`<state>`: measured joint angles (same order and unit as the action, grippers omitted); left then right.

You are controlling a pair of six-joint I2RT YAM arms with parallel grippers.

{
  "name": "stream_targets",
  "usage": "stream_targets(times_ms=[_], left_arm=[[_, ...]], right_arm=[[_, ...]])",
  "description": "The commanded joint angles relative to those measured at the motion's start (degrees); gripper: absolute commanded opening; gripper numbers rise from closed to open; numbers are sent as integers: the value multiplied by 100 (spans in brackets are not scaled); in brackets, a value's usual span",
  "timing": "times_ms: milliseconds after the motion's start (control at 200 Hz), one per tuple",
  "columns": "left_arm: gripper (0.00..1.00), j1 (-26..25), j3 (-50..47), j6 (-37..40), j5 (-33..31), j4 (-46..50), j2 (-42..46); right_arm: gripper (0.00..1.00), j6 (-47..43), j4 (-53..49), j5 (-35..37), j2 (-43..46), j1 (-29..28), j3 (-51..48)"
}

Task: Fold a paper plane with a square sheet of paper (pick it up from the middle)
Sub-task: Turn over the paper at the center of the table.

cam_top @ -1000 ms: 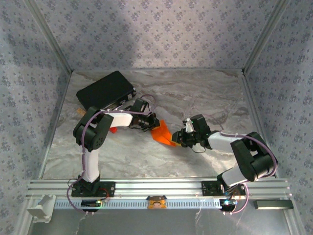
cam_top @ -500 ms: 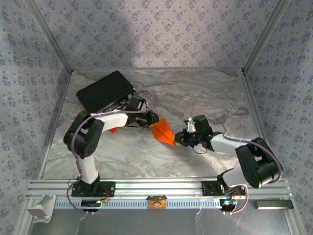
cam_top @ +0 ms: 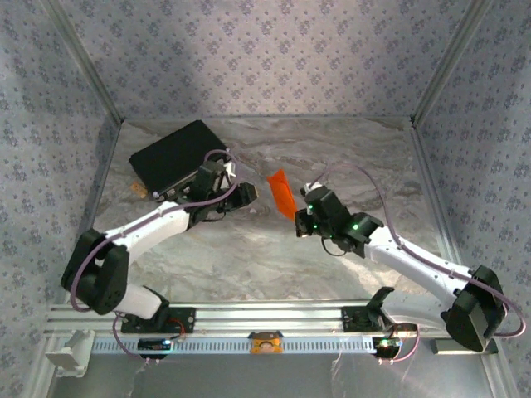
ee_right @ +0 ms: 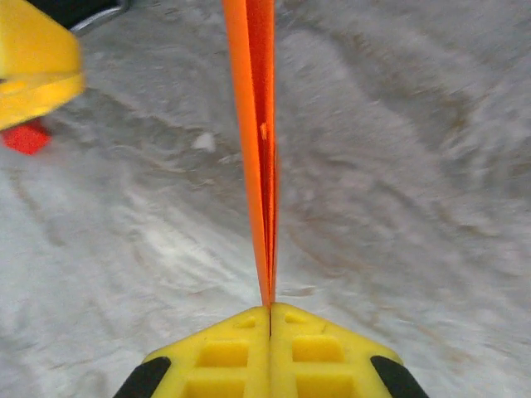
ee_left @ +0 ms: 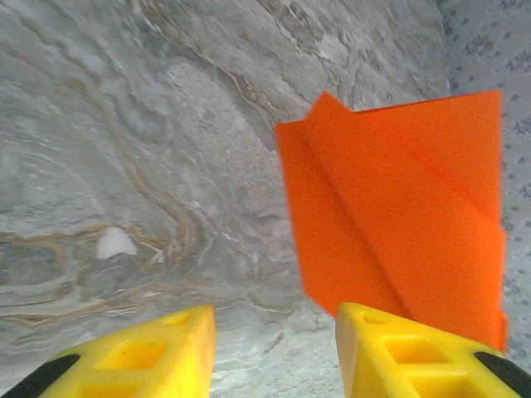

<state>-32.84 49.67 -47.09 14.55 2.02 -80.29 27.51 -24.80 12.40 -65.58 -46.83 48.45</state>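
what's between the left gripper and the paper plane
Only bare marble table between the left gripper and the paper plane, in the top external view.

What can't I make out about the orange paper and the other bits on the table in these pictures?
- The paper plane, left wrist view: lower end hidden behind a finger of the left gripper.
- Right wrist view: plane seen edge-on, folds unreadable; its top runs out of frame.
- The small red block, right wrist view: blurred, shape unclear.
- The black case, top view: near edge partly hidden by the left arm.
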Motion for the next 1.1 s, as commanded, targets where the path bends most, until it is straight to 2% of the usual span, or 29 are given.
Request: stream_targets(times_ms=[0,160,395,615,805,904,1099], left_arm=[[43,83,-142,227,-826,247,538],[43,266,-407,249,-1432,466,1261],[43,638,-587,223,-1690,984,1823],[50,829,-608,112,-1946,1301,2030],[49,849,-600,91,-1952,1345,2075],[50,849,-641,72,-1952,1319,2096],[52,867,-674,102,-1816,1241,2114]], right_arm=[[6,-67,-1611,2753,-464,-444,438],[6,-49,-2092,3881,-1238,-1204,802],[5,49,-2886,4365,-2566,-1986,1310],[9,-438,-2290,3094,-3069,-2231,1401],[17,-615,-1959,2351,-3222,-2226,1286],[19,-888,-1586,1736,-3122,-2163,1192],[23,-796,-1009,610,-2717,-1867,928]])
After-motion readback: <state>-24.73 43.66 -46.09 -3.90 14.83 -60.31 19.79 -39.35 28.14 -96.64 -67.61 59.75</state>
